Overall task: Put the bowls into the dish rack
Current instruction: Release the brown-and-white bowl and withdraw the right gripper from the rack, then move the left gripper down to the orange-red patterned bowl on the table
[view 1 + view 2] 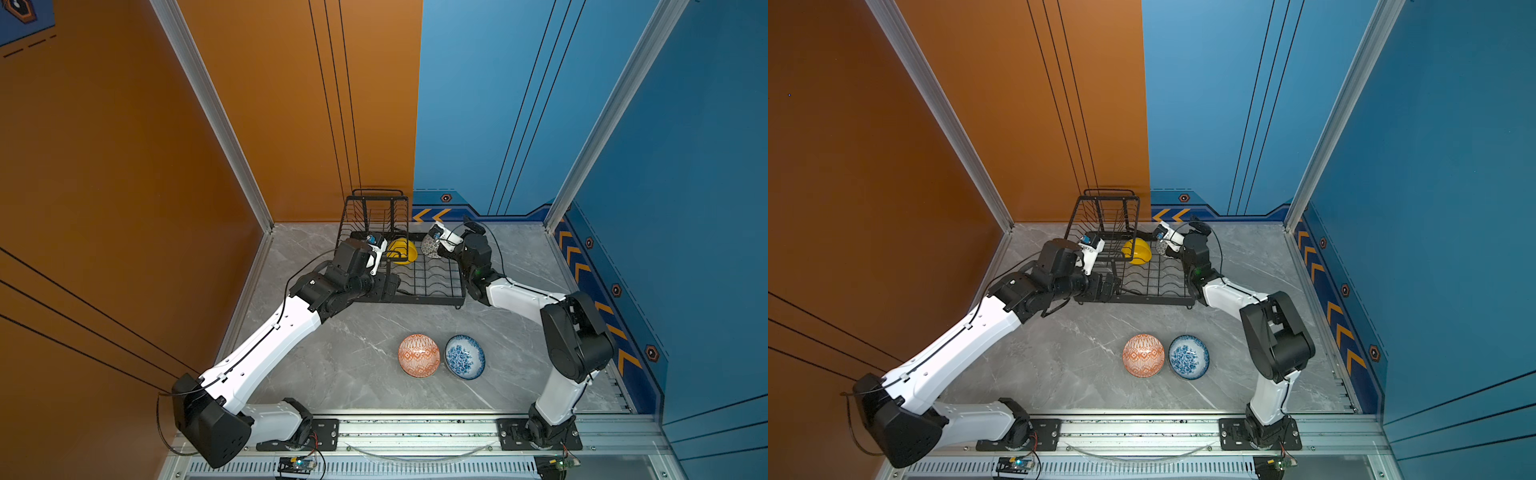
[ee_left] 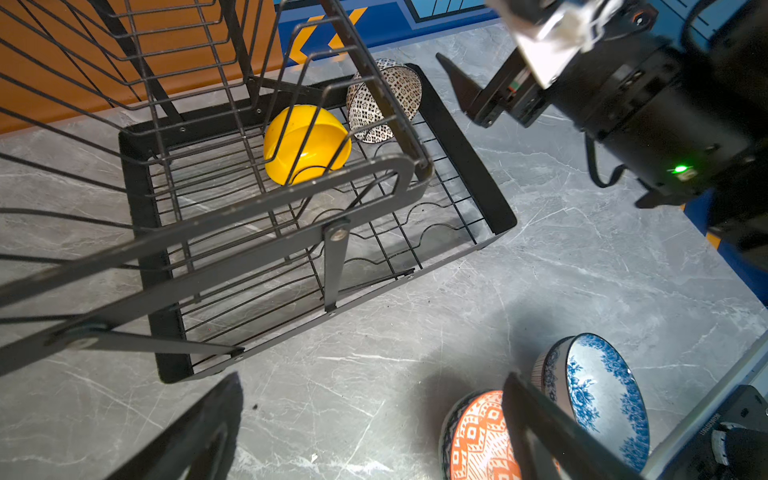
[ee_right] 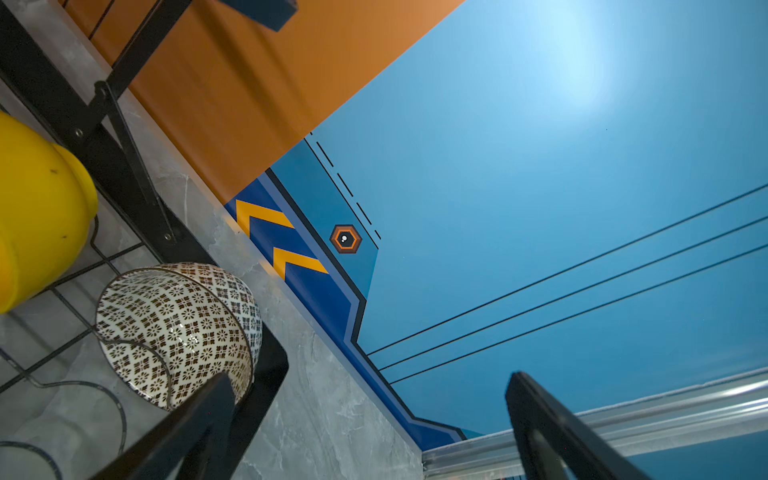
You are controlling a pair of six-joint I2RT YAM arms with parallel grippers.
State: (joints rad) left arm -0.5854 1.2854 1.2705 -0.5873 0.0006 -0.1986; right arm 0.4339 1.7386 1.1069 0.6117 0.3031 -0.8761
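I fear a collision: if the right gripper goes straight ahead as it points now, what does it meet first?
Probably the blue back wall, not the patterned bowl in the rack, though one finger of the open right gripper overlaps its rim. Between the fingers only table and blue wall show; depth is unclear.

It is a robotics lab cell: aluminium frame, orange panel, blue panel, left arm, right arm on a rail.

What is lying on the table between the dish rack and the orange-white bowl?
Nothing. In both top views the stretch of grey table between the dish rack and the orange-white bowl is bare.
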